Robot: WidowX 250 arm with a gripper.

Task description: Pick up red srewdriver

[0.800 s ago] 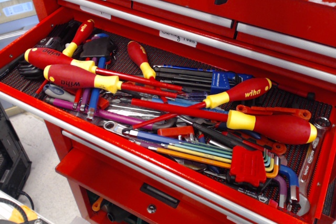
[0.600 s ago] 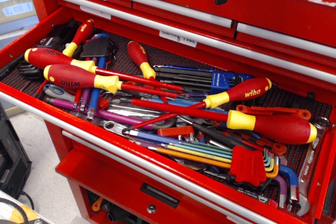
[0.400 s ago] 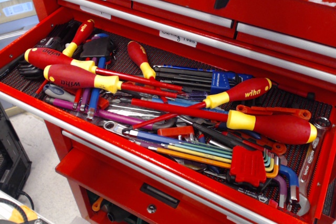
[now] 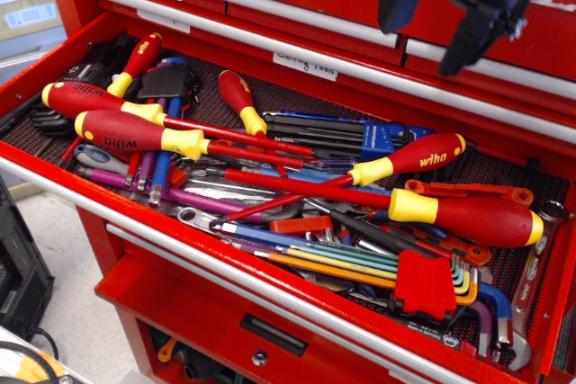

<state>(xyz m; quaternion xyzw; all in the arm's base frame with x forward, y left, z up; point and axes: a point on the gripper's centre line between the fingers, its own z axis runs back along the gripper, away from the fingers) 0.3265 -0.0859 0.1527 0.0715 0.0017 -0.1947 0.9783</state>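
The red screwdriver (image 4: 477, 219) lies at the right of the open red drawer (image 4: 135, 213). It has a thick plain red handle, a yellow collar on the left and a yellow butt cap on the right. Its thin red shaft runs left across the tool pile. My gripper (image 4: 428, 31) hangs above the back right of the drawer, in front of the upper drawer fronts. Its two dark fingers (image 4: 394, 2) are spread apart and empty. It is well above and slightly left of the handle, not touching it.
Red "wiha" screwdrivers lie at the left (image 4: 126, 135) and in the middle (image 4: 414, 159). A coloured hex key set (image 4: 423, 281), an orange tool (image 4: 468, 191), a wrench (image 4: 533, 299) and several small tools crowd the drawer around the handle. Closed drawer fronts (image 4: 270, 6) stand behind.
My gripper has dropped down and moved right, from the top edge into fuller view above the drawer's back right. The tools have not moved.
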